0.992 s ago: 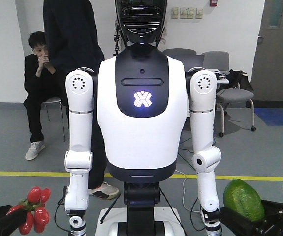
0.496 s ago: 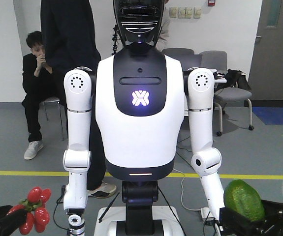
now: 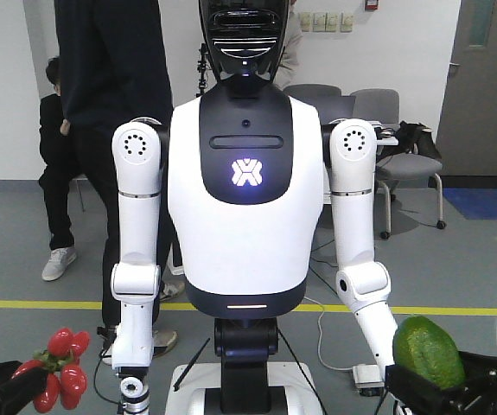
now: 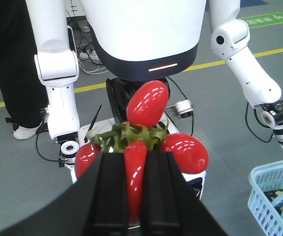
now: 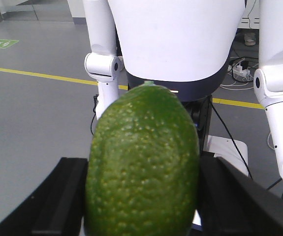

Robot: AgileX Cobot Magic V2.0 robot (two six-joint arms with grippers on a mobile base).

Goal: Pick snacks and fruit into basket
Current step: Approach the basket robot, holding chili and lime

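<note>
With the left gripper (image 4: 131, 196) pinching the red fruit cluster (image 4: 143, 135) and the right gripper (image 5: 143, 196) clamping the green fruit (image 5: 143, 162), I think each should be lowered over the blue basket (image 4: 271, 196) before the jaws are spread.

Floor (image 3: 41, 294): grey, crossed by a yellow line (image 3: 49, 305).
White robot (image 3: 246, 207): stands centre.
Chairs (image 3: 412, 169): far right.
Basket (image 4: 274, 194): near right, possibly resting on it.

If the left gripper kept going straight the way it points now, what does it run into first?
Probably the white humanoid robot standing ahead: the left gripper, shut on the red fruit cluster, points at its base. Depth is unclear. The blue basket lies off to the side.
</note>
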